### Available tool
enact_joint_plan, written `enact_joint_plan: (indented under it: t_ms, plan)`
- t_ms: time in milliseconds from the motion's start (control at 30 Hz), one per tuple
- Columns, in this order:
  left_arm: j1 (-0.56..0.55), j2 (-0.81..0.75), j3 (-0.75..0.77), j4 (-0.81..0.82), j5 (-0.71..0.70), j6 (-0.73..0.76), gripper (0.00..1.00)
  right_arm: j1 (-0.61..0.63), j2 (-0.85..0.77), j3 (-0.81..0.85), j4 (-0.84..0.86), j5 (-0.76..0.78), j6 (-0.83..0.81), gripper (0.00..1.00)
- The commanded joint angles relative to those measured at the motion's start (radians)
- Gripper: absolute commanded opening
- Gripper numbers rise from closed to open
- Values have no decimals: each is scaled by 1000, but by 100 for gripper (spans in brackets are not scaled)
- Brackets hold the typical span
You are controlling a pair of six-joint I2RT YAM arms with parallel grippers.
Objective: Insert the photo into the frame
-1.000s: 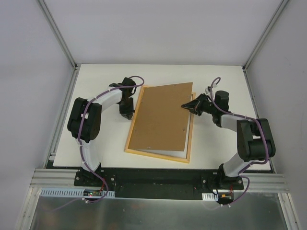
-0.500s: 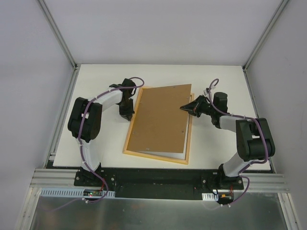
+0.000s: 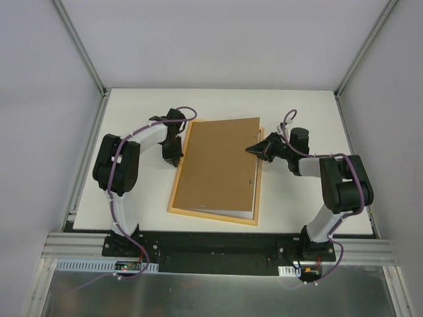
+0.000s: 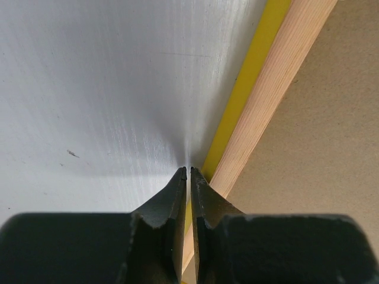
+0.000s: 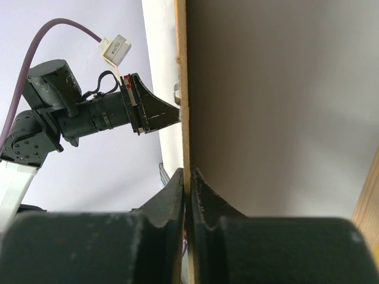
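Observation:
The frame (image 3: 177,183) lies face down on the table, pale wood up, with a yellow rim showing in the left wrist view (image 4: 249,83). The brown backing board (image 3: 221,165) lies on it, slightly askew. My right gripper (image 3: 253,149) is shut on the board's right edge (image 5: 183,89) and holds that edge a little raised. My left gripper (image 3: 173,158) is shut and empty, its tips (image 4: 189,170) on the table against the frame's left rail (image 4: 266,112). A pale strip (image 3: 221,212) shows under the board's near edge. The photo's printed side is hidden.
The white table (image 3: 132,198) ends at grey walls on the left, right and back. The black base rail (image 3: 218,244) runs along the near edge. The left arm (image 5: 89,112) shows across the board in the right wrist view.
The frame and board have slid and turned a little to the left. My right gripper has moved left and down with the board's edge. The board sits more squarely over the frame.

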State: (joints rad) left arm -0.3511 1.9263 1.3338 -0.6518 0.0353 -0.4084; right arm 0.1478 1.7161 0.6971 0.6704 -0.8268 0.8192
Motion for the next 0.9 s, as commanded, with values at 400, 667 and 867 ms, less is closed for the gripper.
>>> enact_joint_plan:
  t_ms: [400,667,867]
  plan:
    - [-11,-7,-8,3,35,-7,6,26,-111,234,-665,204,-383,61]
    - [-8,-9,-7,3,38,-9,6,26,-144,317,-913,340,-508,70]
    - [-8,-16,-7,3,41,-15,6,27,-182,314,-1002,442,-566,70]
